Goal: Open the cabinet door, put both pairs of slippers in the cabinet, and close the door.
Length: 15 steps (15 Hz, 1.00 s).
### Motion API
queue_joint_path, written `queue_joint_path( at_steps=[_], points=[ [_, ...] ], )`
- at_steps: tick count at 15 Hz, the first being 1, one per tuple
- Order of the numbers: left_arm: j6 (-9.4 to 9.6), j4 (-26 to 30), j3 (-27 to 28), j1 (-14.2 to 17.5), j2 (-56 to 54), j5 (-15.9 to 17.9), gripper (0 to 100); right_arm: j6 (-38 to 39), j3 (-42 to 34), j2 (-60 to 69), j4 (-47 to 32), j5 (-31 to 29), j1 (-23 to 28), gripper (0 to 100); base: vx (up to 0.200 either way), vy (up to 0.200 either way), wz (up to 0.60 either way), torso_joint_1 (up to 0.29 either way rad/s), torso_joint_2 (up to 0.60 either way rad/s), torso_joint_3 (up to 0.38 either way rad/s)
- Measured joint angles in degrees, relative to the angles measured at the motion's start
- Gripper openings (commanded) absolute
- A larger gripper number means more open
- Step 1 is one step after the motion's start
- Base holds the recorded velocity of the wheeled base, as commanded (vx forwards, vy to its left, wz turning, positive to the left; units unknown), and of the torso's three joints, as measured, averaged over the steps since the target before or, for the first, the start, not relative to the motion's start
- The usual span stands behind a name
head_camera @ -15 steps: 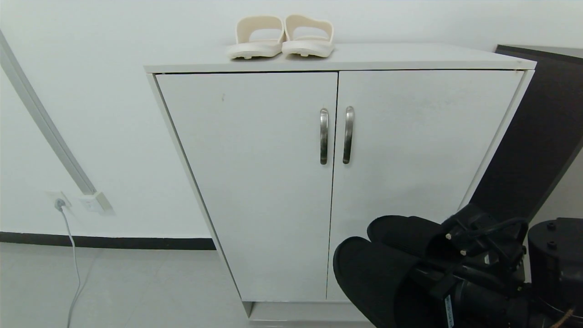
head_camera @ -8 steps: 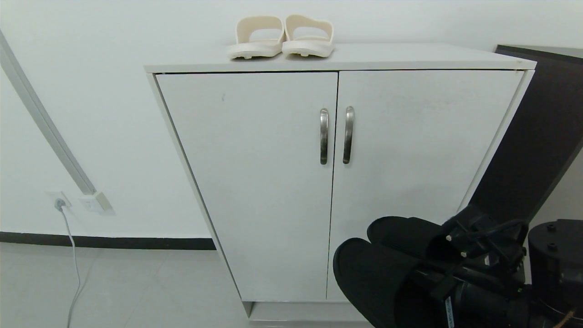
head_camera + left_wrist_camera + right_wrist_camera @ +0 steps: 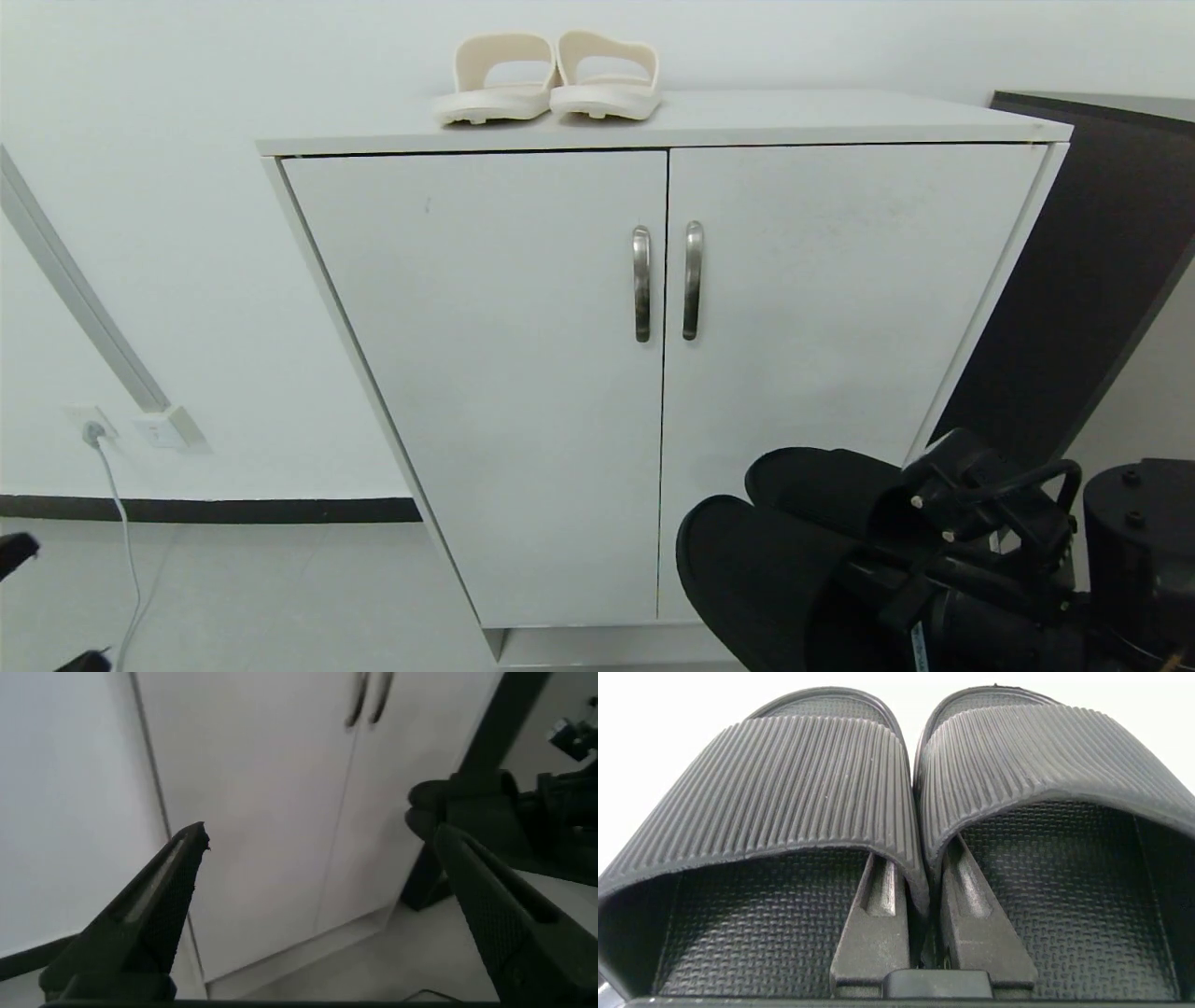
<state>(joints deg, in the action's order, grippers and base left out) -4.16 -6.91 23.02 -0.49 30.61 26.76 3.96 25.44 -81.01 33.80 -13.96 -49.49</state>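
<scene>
Black ribbed rubber slippers (image 3: 794, 551) are clamped together in the right tool (image 3: 921, 901), low before the shut white two-door cabinet (image 3: 485, 373); cream foam slippers (image 3: 551, 79) sit on its top; the left tool (image 3: 320, 840), spread apart, hangs low, upright metal handles (image 3: 640, 283) above to its right.

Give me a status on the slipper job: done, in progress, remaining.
Done: nothing stowed; both cabinet doors are shut. In hand: the right hand grips the black slippers by their inner walls; the left hand is open. Left: open a door, load the black pair and the cream slippers on top, close up.
</scene>
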Motion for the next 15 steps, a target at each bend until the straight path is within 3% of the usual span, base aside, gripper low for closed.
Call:
queue_joint_path(
  at_steps=[3,7,11,15],
  points=[
    [-0.05,-5.4,1.0,-2.9,7.8,1.6,100,0.0,-0.1,0.0,0.0,0.0,-1.0,0,0.0,0.0,0.0,0.0,0.0,0.0],
    [-0.09,-9.3,3.7,-14.1,17.3,0.5,100,0.0,-0.2,-0.2,0.0,0.0,-1.7,0,0.0,0.0,0.0,0.0,0.0,0.0],
    [-0.33,-9.9,12.1,-26.0,26.7,-2.3,100,0.0,-0.2,-0.5,0.1,0.1,-1.7,0,0.0,0.0,0.0,0.0,0.0,0.0],
    [-4.46,-10.0,23.3,-35.0,36.3,-5.8,100,0.0,-0.2,-0.7,0.0,0.0,-1.7,0,0.0,0.0,0.0,0.0,0.0,0.0]
  ],
)
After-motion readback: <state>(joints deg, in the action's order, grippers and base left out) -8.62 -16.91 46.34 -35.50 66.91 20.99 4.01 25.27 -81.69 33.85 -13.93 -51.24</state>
